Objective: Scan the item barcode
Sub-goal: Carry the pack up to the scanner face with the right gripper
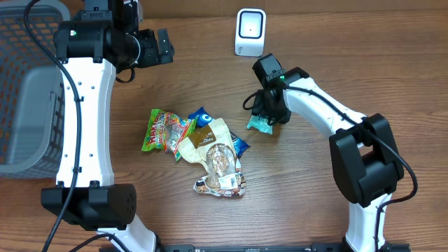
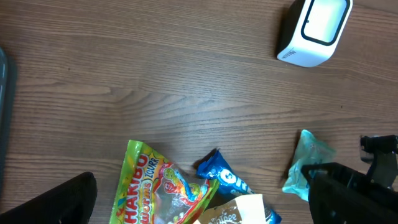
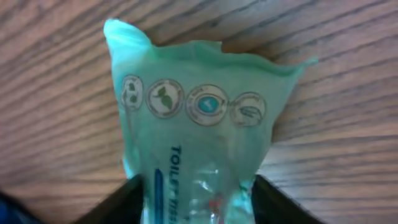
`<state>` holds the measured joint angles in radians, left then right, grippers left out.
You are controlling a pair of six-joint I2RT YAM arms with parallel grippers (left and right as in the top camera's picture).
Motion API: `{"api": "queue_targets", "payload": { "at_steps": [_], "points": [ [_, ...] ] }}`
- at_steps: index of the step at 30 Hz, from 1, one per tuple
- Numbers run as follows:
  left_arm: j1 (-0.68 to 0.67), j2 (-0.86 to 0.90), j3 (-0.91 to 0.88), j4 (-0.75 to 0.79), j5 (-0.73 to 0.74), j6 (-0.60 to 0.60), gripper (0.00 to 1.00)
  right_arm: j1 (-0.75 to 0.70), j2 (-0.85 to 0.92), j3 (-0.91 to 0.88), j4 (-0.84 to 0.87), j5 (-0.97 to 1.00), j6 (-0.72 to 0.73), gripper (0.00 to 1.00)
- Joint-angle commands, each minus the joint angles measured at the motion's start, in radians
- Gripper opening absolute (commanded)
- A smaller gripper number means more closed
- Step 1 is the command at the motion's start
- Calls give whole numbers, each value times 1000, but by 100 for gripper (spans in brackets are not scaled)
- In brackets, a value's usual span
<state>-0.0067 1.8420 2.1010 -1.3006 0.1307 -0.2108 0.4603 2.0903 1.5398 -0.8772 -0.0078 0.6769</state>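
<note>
step: grasp pack (image 1: 260, 126) | pack: on table (image 1: 336, 56), right of snacks (image 1: 196, 143), below scanner (image 1: 250, 31) | right gripper (image 3: 196, 193): fingers (image 3: 118, 202) flank pack, grip cannot be told | left gripper (image 1: 164, 45): open, empty | advice: pinch pack at middle, lift it level, turn barcode toward scanner

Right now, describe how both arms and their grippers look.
The left arm and right arm match: smooth white links between bulky black joints, a thin black cable along each. The left gripper and right gripper are black, each with two fingers. A small green light shows by the right wrist.
</note>
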Motion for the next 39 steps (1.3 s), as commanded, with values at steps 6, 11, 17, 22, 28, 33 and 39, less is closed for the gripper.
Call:
{"api": "queue_targets", "payload": {
  "at_steps": [6, 11, 17, 22, 28, 33, 39],
  "points": [
    [-8, 4, 9, 3, -7, -3, 100, -4, 4, -19, 66, 37, -36, 23],
    [-8, 4, 9, 3, -7, -3, 100, -3, 5, 8, 69, 25, -115, 8],
    [-8, 4, 9, 3, -7, -3, 100, -8, 3, 196, 18, -1, -219, 4],
    [-8, 4, 9, 3, -7, -3, 100, -16, 3, 386, 62, 39, -293, 4],
    [-8, 4, 9, 3, -7, -3, 100, -55, 24, 404, 277, 104, -331, 4],
    [-8, 4, 9, 3, -7, -3, 100, -82, 75, 406, 396, 86, -335, 4],
    [-8, 4, 9, 3, -7, -3, 100, -82, 177, 406, 472, 78, -364, 4]
  ]
}}
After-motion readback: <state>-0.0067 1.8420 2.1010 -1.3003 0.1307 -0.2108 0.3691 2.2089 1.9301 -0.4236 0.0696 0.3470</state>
